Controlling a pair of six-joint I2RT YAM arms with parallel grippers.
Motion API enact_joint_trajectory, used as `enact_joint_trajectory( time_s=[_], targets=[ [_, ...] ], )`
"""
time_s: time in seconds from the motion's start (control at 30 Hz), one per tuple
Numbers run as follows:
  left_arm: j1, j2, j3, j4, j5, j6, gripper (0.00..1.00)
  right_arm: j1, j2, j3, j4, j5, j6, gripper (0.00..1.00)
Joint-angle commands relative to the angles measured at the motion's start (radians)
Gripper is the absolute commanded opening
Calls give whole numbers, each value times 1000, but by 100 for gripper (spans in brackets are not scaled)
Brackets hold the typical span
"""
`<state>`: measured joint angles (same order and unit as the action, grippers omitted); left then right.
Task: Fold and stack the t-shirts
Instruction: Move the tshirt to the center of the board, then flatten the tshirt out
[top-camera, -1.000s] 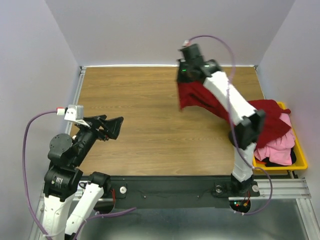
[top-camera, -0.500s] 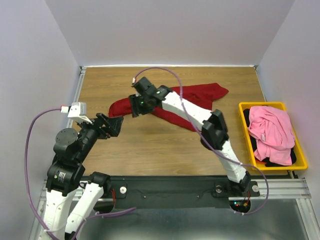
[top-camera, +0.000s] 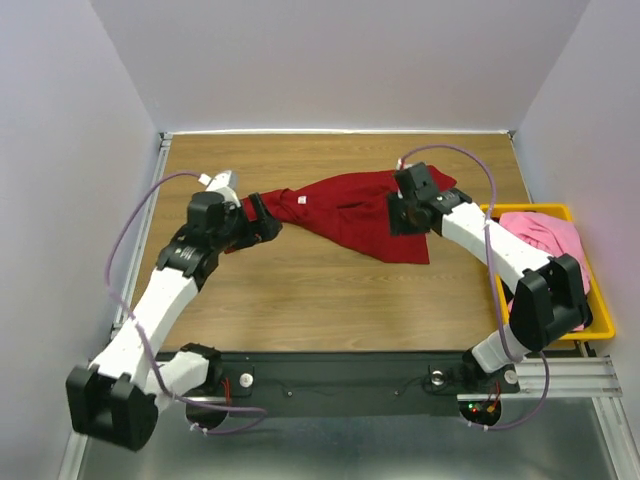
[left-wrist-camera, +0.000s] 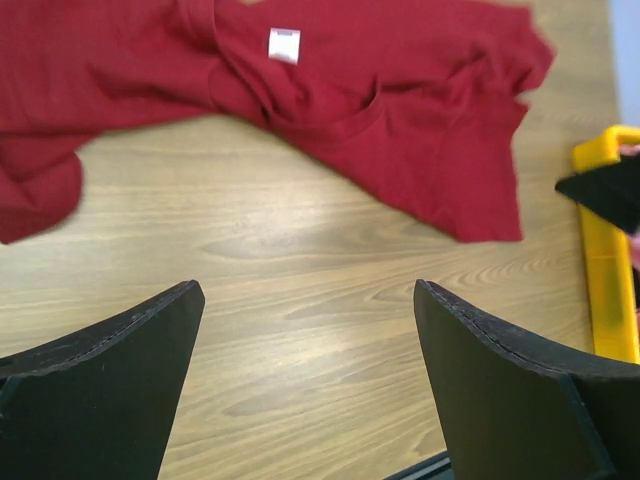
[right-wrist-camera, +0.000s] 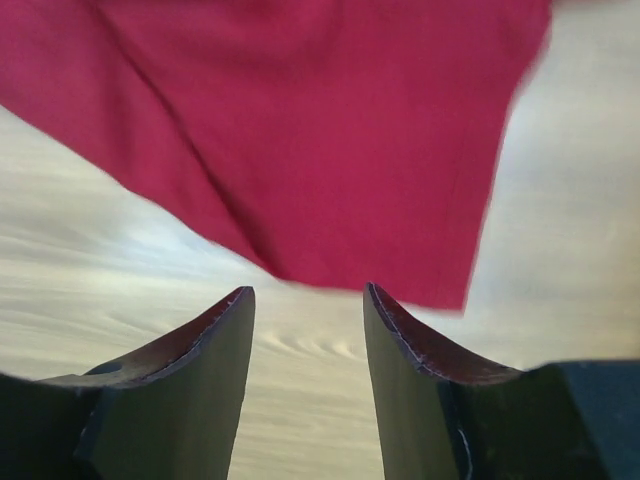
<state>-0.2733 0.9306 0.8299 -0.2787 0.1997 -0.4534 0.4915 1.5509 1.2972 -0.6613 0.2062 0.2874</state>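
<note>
Top external view: the left end effector (top-camera: 266, 224) sits just beside the left end of the dark red t-shirt (top-camera: 350, 212), fingers wide and empty. The shirt lies rumpled on the surface (top-camera: 300, 290), neck label (top-camera: 303, 199) up. Over its right part, the right end effector (top-camera: 398, 216) seems narrowly parted and empty, though its wrist view is blurred. A pink t-shirt (top-camera: 545, 235) lies in the yellow bin (top-camera: 603, 318).

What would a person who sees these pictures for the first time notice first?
The dark red t-shirt stands out: it lies crumpled across the far middle of the wooden table, with its white neck label showing. Both arms reach toward it, the left gripper and the right gripper open near its left and right ends. At the right edge, a yellow bin holds a pink shirt.
</note>
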Motion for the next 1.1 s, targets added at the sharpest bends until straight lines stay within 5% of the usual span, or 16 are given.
enact_joint_trajectory(
  time_s=[0.0,0.13,0.4,0.83,1.07],
  targets=[
    [-56,123,26,148,75,-40,99,-68,-67,-125,71,16,-16,53],
    [-199,336,136,191,-5,-64,99,-186,-92,-225,112,3,15,53],
    [-247,519,236,239,-31,-87,98,-237,32,-225,137,-68,65,51],
    [-196,263,2,219,-143,-71,99,-209,152,-265,206,-123,64,26],
    [-121,107,-97,158,-164,-45,99,121,218,-259,210,-181,246,22]
  ],
)
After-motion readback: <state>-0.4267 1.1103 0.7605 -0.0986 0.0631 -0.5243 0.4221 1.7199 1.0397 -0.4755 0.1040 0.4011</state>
